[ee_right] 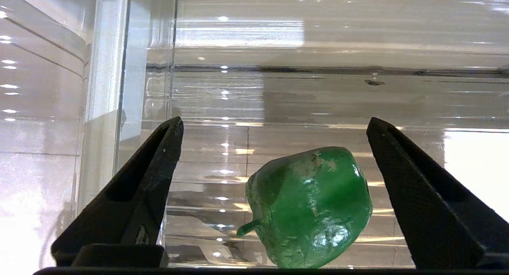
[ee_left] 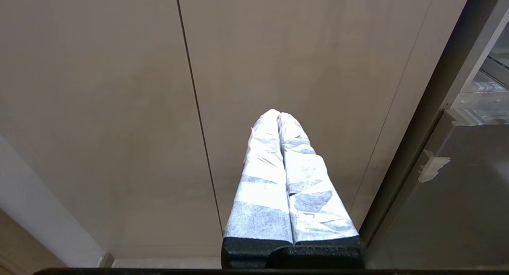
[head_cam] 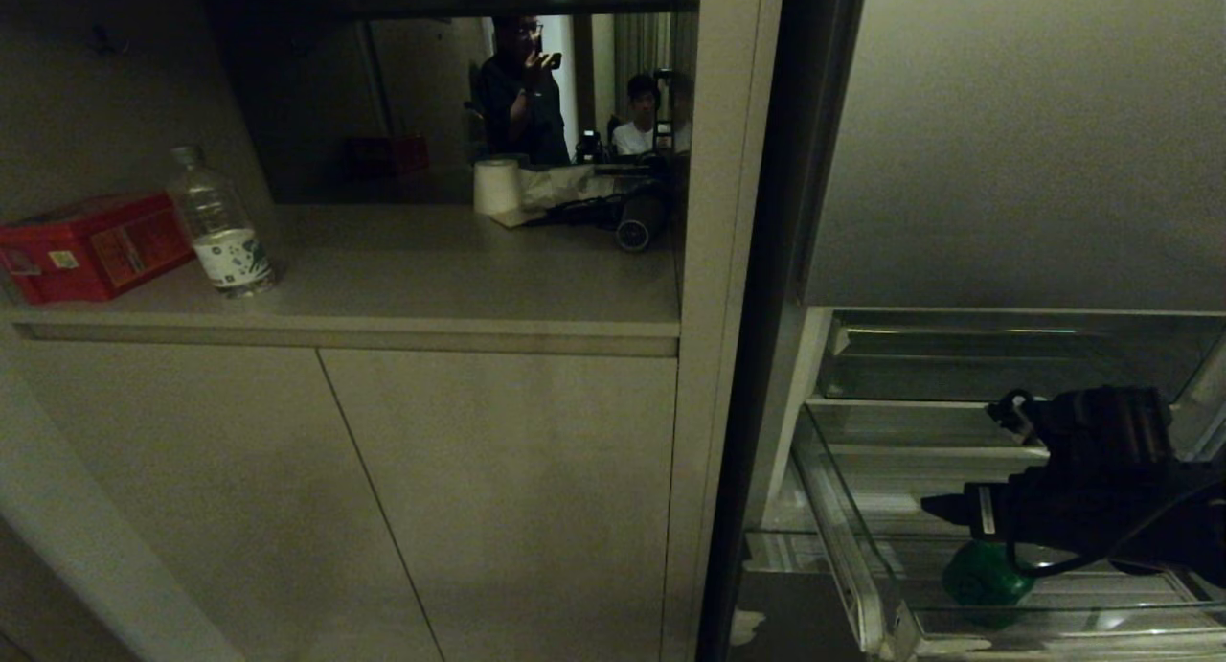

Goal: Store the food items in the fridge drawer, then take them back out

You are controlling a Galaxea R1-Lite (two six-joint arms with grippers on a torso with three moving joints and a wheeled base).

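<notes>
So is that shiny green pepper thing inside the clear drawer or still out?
Inside. The green pepper lies on the ribbed floor of the clear plastic fridge drawer, below the open right gripper fingers, neither touching it.

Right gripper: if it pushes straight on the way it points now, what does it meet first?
Most likely the fridge drawer's clear floor or wall; the green pepper lies below the right gripper's open jaws, off their line. The depth is hard to judge.

Green pepper [ee_right: 309, 206], red box [head_cam: 91, 245], clear ribbed fridge drawer [head_cam: 867, 566].
</notes>
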